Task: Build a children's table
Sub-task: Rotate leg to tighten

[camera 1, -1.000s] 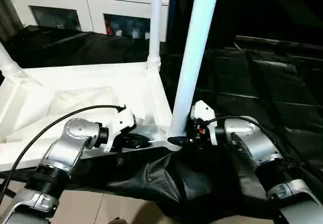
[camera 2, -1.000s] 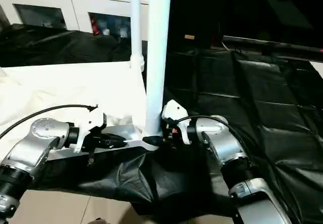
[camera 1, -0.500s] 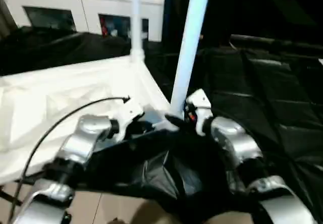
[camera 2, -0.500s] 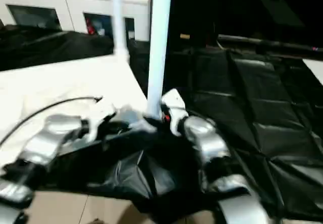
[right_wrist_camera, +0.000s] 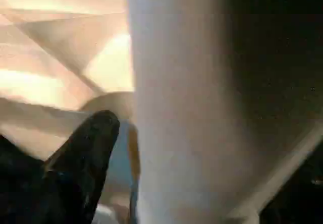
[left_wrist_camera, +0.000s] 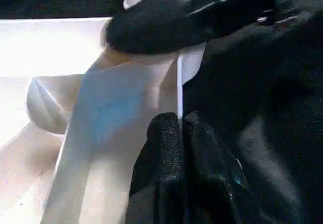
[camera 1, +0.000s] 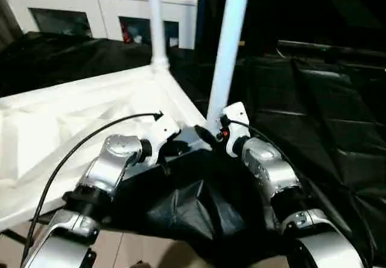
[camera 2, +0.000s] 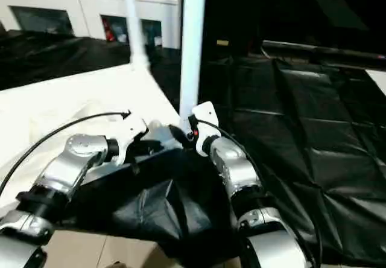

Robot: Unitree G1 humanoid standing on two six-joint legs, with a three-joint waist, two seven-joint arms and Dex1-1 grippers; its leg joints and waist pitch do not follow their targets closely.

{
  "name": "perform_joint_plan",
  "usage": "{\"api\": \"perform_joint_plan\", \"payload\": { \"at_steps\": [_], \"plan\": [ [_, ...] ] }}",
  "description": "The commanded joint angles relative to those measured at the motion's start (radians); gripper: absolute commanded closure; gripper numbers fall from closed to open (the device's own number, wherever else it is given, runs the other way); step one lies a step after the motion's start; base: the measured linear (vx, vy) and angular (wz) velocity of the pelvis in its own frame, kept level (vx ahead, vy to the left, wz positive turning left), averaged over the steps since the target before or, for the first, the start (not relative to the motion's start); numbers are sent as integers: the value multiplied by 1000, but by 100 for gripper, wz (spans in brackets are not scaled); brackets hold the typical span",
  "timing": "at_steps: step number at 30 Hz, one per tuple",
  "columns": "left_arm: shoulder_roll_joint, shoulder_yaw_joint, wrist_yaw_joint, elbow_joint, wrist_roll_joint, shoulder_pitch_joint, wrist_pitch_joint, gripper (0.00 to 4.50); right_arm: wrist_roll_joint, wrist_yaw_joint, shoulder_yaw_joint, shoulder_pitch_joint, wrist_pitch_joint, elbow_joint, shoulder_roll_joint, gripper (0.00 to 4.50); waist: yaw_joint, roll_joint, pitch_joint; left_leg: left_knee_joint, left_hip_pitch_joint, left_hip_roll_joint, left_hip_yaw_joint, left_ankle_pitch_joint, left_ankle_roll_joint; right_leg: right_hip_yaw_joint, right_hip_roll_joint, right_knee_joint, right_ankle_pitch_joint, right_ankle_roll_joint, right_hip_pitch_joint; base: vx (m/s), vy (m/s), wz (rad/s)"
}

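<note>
The white table top [camera 1: 72,117] lies upside down on the left, ribbed underside up. Two white legs stand in its corner sockets, a far leg [camera 1: 155,20] and a near leg [camera 1: 228,44]. My left gripper [camera 1: 180,147] is shut on the top's near rim [left_wrist_camera: 126,113] right beside the near corner, its fingers [left_wrist_camera: 164,138] pressed together over the edge. My right gripper [camera 1: 206,135] is at the foot of the near leg [right_wrist_camera: 176,103], one black finger [right_wrist_camera: 93,138] lying against the tube and the other hidden behind it.
Black sheeting [camera 1: 313,99] covers the surface to the right and hangs in folds [camera 1: 193,207] over the front edge. A white cabinet with glass doors [camera 1: 78,8] stands behind. A black cable [camera 1: 78,147] loops off my left forearm. Pale floor [camera 1: 139,250] shows below.
The table top has swung round with both grippers at its near corner: the far leg has moved left in view, and the near corner has moved further from me.
</note>
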Motion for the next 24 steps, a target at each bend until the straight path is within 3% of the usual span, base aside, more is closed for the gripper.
{"api": "perform_joint_plan", "payload": {
  "at_steps": [1, 3, 12, 16, 20, 21, 24],
  "plan": [
    [-3, -34, -92, -45, -50, 19, -53, 450, -15, 110, 45, -13, -5, -21, -40, 32, -1, 10, -66, -70, 4, 29, -5, -190, 17, 61, -74, -67, -158, -197, 58, 0, 0, 0],
    [16, -35, -122, -49, -52, 30, -71, 450, -10, 192, 64, 2, 3, -47, -72, 32, -4, 14, -66, -68, 4, 28, -5, -195, 28, 61, -73, -69, -159, -198, 59, 0, 0, 0],
    [102, -22, -238, -85, -83, 65, -89, 450, 33, 432, 105, 63, 28, -145, -178, 32, 3, 8, -65, -67, 4, 31, -3, -192, 45, 60, -73, -70, -189, -205, 56, 0, 0, 0],
    [134, -16, -293, -112, -106, 83, -78, 450, 41, 494, 125, 74, 39, -162, -200, 66, 2, 11, -63, -69, 4, 31, -5, -207, 38, 59, -73, -74, -237, -196, 56, 0, 0, 0],
    [138, -19, -312, -122, -113, 88, -74, 450, 48, 517, 121, 81, 61, -181, -201, 107, 3, 5, -65, -68, 3, 32, -5, -184, 42, 59, -72, -68, -205, -200, 55, 0, 0, 0],
    [138, -19, -313, -123, -114, 88, -74, 450, 48, 519, 122, 81, 61, -181, -201, 107, 3, -1, -65, -67, 2, 31, -4, -178, 45, 59, -72, -68, -201, -200, 56, 0, 0, 0],
    [142, -17, -324, -127, -126, 87, -66, 450, 47, 546, 138, 80, 60, -185, -202, 145, 3, 15, -65, -67, 4, 31, -5, -177, 42, 59, -72, -68, -199, -202, 54, 0, 0, 0]
  ]
}}
